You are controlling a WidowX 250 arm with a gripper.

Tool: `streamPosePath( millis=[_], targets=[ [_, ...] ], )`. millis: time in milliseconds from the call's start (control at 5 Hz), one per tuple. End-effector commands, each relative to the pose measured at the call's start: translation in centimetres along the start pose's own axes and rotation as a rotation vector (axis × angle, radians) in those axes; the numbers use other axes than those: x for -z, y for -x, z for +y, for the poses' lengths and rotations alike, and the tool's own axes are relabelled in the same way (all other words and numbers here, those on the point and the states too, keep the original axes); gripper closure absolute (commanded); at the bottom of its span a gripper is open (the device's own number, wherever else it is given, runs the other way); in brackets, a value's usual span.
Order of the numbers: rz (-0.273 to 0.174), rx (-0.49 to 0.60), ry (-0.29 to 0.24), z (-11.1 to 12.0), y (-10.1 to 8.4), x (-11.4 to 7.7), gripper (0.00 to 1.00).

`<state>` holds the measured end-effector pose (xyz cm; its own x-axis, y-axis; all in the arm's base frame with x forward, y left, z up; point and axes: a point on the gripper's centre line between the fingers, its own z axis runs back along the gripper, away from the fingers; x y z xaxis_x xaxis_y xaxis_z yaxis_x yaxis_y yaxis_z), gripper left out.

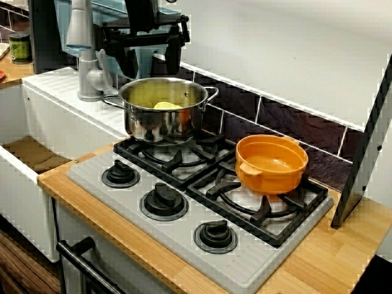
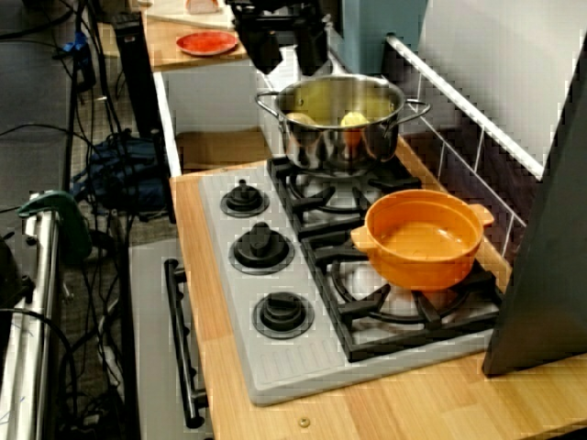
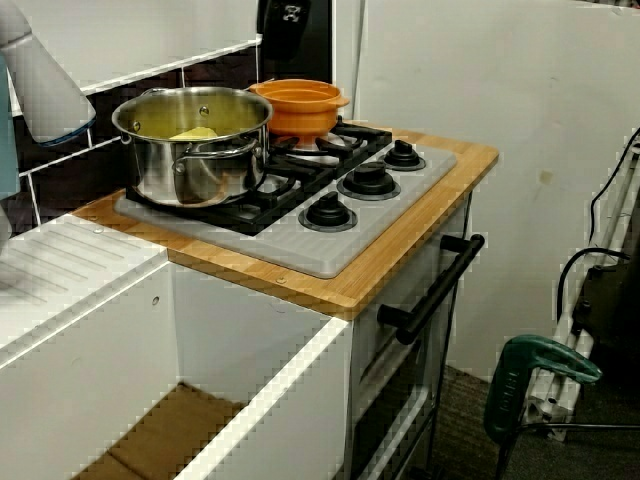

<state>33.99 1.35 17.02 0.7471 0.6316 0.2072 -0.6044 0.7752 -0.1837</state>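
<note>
The wooden worktop (image 1: 318,257) carries the grey stove (image 1: 122,199). The steel pot (image 1: 159,125) stands upper middle of the frame, with the empty orange pot (image 1: 272,174) to its right. The gripper (image 1: 152,61) hangs above the steel pot, fingers wide, holding nothing. A yellow piece (image 1: 166,105) already lies inside that pot.

Open air separates the hand (image 1: 152,61) from steel pot (image 1: 160,122).

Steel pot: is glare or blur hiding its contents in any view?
Front view: the steel pot wall mirrors the grate, but the yellow food inside reads clearly; the open gripper above is dark, with little detail. View along the counter: softer, the food shows as pale lumps. Sink-side view: the rim glints, contents visible.
</note>
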Motion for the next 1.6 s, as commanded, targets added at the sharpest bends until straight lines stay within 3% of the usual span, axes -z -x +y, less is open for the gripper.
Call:
streamPosePath(
  millis=[0, 400, 600, 1000, 1400],
  targets=[
    [-0.044, -0.108, 0.016, -0.6, -2.3, -0.4, 0.0],
    [-0.019, -0.153, -0.006, -1.7, -4.0, 1.2, 0.0],
    [-0.031, -0.169, -0.019, -1.6, -4.4, 1.9, 0.0],
    [-0.015, -0.172, -0.04, -1.9, -4.3, 3.2, 0.0],
    [-0.014, -0.206, -0.032, -1.6, -4.3, 3.2, 0.0]
  ],
)
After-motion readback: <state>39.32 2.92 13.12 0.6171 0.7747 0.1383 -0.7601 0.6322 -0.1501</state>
